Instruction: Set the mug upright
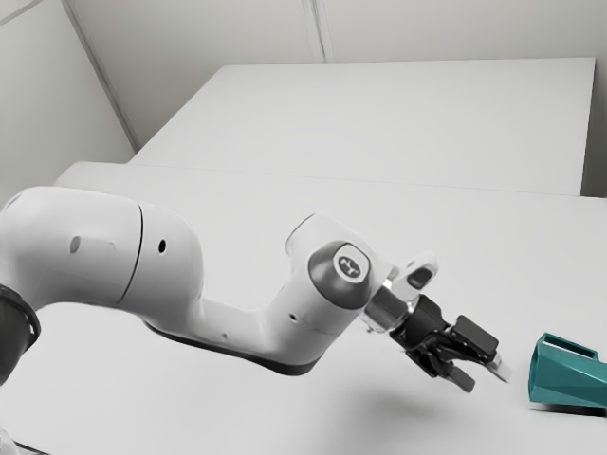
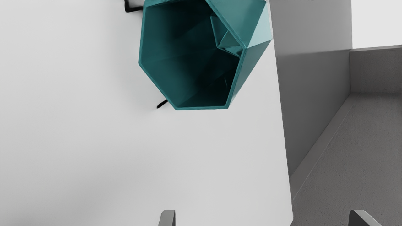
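Smooth white table (image 1: 474, 237) bears a faceted teal mug (image 1: 564, 373).

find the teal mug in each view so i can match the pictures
Exterior view: the teal mug lies at the exterior view's right edge, partly cut off, beyond the open hand.
Wrist view: ahead of the hand, mouth toward it, near an edge of the white table.
Shared landmark: that table, under the mug.
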Available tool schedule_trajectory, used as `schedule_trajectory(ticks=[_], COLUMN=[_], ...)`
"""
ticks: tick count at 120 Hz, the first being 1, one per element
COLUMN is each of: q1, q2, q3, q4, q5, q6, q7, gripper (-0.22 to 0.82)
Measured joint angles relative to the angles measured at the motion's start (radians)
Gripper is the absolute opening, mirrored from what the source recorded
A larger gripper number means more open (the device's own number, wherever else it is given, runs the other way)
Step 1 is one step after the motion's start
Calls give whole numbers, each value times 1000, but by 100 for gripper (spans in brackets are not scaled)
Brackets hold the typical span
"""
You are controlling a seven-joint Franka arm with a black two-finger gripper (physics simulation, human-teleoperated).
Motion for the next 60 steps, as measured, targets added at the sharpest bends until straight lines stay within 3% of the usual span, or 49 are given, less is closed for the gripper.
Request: schedule_trajectory(ticks=[60], q1=[-46], q2=[201], q3=[20], q4=[209], q5=[-40], q6=[115], q7=[66], gripper=[60])
